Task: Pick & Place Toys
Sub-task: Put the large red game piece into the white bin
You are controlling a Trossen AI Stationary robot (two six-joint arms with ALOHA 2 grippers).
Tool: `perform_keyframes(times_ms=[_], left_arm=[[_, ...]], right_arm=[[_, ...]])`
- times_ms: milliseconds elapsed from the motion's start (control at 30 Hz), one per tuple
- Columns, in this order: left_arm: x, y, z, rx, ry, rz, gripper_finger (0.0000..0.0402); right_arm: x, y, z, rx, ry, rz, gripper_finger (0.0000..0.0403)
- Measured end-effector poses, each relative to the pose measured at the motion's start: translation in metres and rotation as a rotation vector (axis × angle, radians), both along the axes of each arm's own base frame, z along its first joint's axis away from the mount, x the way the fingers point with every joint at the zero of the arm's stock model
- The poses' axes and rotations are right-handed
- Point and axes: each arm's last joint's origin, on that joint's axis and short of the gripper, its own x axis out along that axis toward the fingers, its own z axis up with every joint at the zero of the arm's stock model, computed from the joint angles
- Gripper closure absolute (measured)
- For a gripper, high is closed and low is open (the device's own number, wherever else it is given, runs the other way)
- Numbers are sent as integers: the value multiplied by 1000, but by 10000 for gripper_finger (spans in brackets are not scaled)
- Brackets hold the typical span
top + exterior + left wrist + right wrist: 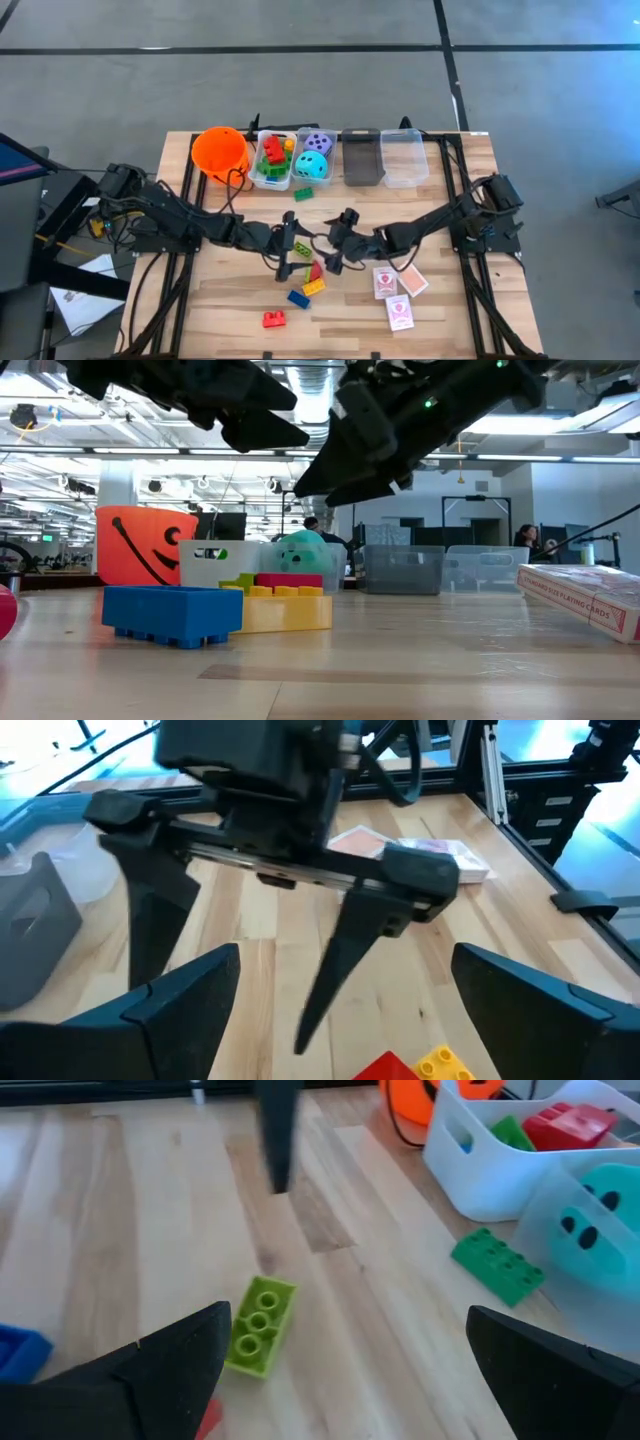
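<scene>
Nearest the low camera lies a blue brick (172, 614) on the table (450, 300), with a yellow brick (290, 608) just behind it and a red-and-white card box (590, 595) at the right edge.

Both tools hang over the middle of the table, facing each other. The left tool (287, 250) has its fingers spread wide apart, with nothing between them and nothing touched. The right tool (337, 243) is likewise wide apart and empty; in the left wrist view it (245, 970) shows as two dark fingers pointing down above bare wood.

Loose bricks on the table, counted from above: one red brick (274, 319) nearest the front edge, one blue brick (298, 298), one yellow brick (314, 286) touching a second red brick (314, 271), one light-green brick (301, 249) under the left tool, and one dark-green brick (303, 193) just in front of the bins. That makes six.

There are three red-and-white card packs (385, 282) to the right of centre, lying close together near the front.

Along the far side stand one orange bucket (220, 152) and four bins in a row. The white bin (273, 160) holds red, green and yellow bricks; their number cannot be told. The next bin (313, 155) holds two dice, one purple die (320, 143) and one teal die (311, 166). The dark bin (361, 157) and the clear bin (403, 157) stand to the right of these.
</scene>
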Motion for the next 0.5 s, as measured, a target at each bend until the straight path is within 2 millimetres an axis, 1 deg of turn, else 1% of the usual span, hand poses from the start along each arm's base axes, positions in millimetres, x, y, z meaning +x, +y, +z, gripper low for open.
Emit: perform_keyframes(times_ms=[100, 233, 400, 500], left_arm=[[1, 3, 0, 49, -1, -8, 48], [2, 6, 0, 69, -2, -6, 50], [2, 5, 1, 89, -18, -17, 48], [2, 5, 2, 54, -19, -8, 50]], right_arm=[[1, -4, 0, 0, 0, -12, 6], [2, -6, 1, 5, -9, -16, 6], [10, -3, 7, 44, -138, -14, 6], [12, 0, 8, 61, -181, -4, 6]])
